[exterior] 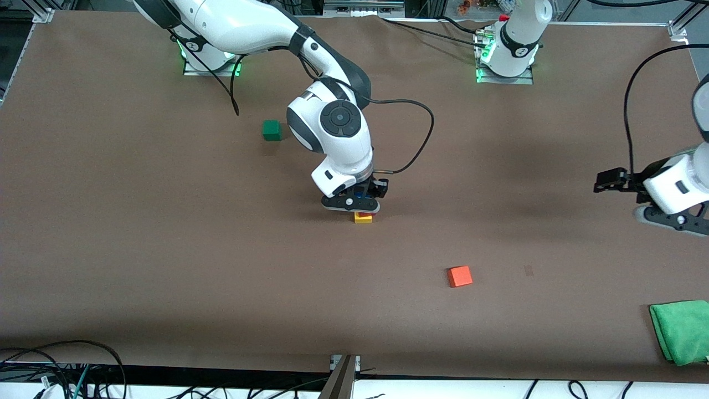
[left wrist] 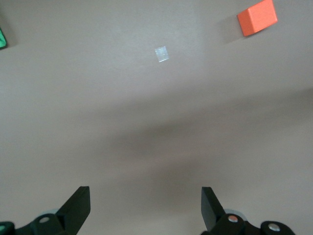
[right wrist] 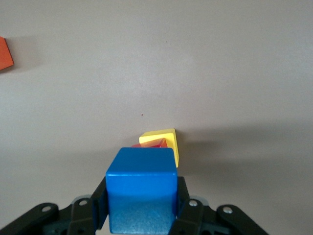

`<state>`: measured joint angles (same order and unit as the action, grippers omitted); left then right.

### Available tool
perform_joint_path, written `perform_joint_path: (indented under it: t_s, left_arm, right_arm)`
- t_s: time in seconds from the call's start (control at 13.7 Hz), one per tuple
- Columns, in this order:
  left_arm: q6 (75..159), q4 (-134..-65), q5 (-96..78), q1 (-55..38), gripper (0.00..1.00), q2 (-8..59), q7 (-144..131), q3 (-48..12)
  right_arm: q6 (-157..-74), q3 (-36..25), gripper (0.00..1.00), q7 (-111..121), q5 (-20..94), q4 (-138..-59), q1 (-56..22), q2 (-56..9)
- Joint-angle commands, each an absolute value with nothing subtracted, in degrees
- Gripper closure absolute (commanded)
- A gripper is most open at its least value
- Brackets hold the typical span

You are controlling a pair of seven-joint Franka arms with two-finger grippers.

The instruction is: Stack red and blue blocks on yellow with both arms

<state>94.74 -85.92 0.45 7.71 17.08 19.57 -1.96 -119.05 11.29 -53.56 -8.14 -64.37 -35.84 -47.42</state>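
The yellow cube [exterior: 363, 218] sits mid-table with the red block [exterior: 363, 213] on top of it, only a thin red strip showing. Directly over that pair hangs my right gripper [exterior: 361, 199], shut on the blue block [exterior: 360, 193]. In the right wrist view the blue block [right wrist: 142, 188] fills the space between the fingers, with the red block [right wrist: 155, 143] and the yellow cube [right wrist: 164, 139] just past it. My left gripper [exterior: 673, 216] is moving, open, over the table's edge at the left arm's end; in its wrist view the left gripper [left wrist: 145, 208] has only bare table between its fingertips.
An orange-red cube [exterior: 460, 276] lies nearer the front camera than the stack, toward the left arm's end. A green cube [exterior: 271, 130] sits farther back beside the right arm. A green cloth [exterior: 681, 330] lies at the front corner at the left arm's end.
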Motion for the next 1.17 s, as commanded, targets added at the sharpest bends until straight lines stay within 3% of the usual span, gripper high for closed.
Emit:
perform_joint_path:
  t_s: [0.0, 0.44, 0.66, 1.09]
  left_arm:
    - [100.1, -93.3, -1.0, 9.5, 0.0, 12.8, 25.0, -1.1]
    - [109.1, -100.0, -3.3, 4.1, 0.0, 10.3, 15.0, -0.4]
    - [108.0, -98.8, -3.3, -1.0, 0.0, 9.2, 5.0, -1.2]
    - [105.4, -95.8, -3.3, -1.6, 0.0, 9.8, 1.2, -4.8]
  right_arm:
    - [-120.1, 10.4, 0.69, -54.6, -9.1, -62.0, -36.7, -49.2]
    - [-121.2, 9.5, 0.69, -54.6, -9.2, -62.1, -38.0, -50.4]
    - [-120.9, 9.4, 0.69, -54.5, -9.2, -62.1, -38.0, -50.4]
    - [-120.0, 9.4, 0.68, -54.2, -9.2, -62.2, -38.1, -50.4]
